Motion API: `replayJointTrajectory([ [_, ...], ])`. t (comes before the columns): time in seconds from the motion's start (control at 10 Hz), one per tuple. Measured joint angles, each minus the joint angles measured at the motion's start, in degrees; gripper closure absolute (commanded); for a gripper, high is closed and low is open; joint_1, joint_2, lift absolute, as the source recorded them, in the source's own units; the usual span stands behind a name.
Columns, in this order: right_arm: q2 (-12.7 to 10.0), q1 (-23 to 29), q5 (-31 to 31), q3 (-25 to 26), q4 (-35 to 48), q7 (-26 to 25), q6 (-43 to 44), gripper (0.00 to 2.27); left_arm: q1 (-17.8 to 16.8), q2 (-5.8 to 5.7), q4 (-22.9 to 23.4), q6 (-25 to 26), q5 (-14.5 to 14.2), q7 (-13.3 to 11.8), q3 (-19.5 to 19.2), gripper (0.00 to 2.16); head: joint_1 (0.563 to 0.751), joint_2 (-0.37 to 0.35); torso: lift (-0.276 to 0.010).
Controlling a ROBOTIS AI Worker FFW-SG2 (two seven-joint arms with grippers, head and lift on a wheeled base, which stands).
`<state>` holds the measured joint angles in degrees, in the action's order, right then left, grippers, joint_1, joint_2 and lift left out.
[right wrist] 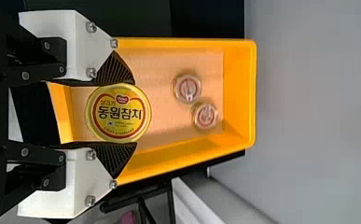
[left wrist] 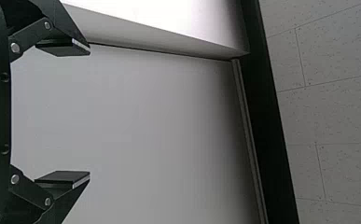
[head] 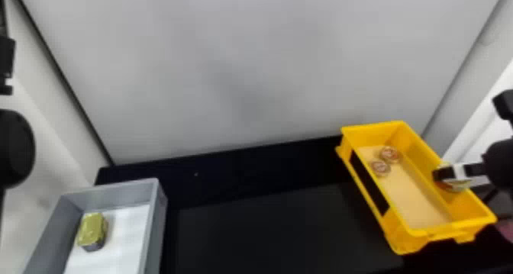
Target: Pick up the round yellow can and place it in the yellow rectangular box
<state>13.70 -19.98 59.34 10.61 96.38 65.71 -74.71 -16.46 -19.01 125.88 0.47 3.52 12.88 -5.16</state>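
– Firstly, the layout, largest item down?

– Black table (head: 248, 193) beneath. Grey bin (head: 159, 220) at the left; yellow rectangular box (right wrist: 238, 84) at the right, long axis roughly in line with the reach of the right gripper (right wrist: 135, 113).

– And the grippers?

– Left gripper (left wrist: 90, 111) parked well apart from both containers, fingers spread wide, nothing between. Right gripper the nearer by far: above the near part of the box, ribbed fingers parted only to the can's width, clasping opposite sides.

– Location of the round yellow can (right wrist: 118, 112)?

– Between those fingers, lid facing the wrist camera, over the box and close to its right wall. Exact clearance above the floor: cannot tell. Transport judged complete; lowering and release outstanding. Advise easing inward first, against a snag on the rim.

– Smaller contents?

– Rectangular tin (head: 92, 229) in the bin, untouched. Two small round tubs (right wrist: 187, 88) toward the box's far end, beyond the fingertips, apart from the can.
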Motion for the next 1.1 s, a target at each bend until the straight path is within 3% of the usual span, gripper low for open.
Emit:
replayJointTrajectory([
  [0.3, -0.24, -0.32, -11.34, 4.56, -4.10, -14.00, 3.90, 0.72, -0.36, -0.07, -0.07, -0.10, 0.00, -0.06, 0.27, 0.31, 0.740, 0.018, 0.000],
  [0.6, -0.01, -1.88, -31.40, 8.21, -12.66, -31.00, 9.98, 0.72, -0.71, -0.16, -0.11, -0.12, 0.04, -0.28, 0.42, 0.31, 0.740, 0.018, 0.000],
  [0.8, 1.08, -2.33, -41.68, 9.69, -18.56, -37.41, 13.62, 0.72, -0.90, -0.16, -0.12, -0.13, 0.08, -0.36, 0.45, 0.31, 0.740, 0.018, 0.000],
  [1.1, 3.62, -1.72, -53.64, 9.77, -25.74, -42.52, 19.11, 0.72, -1.10, -0.10, -0.12, -0.26, 0.09, -0.43, 0.55, 0.31, 0.740, 0.018, 0.000],
])
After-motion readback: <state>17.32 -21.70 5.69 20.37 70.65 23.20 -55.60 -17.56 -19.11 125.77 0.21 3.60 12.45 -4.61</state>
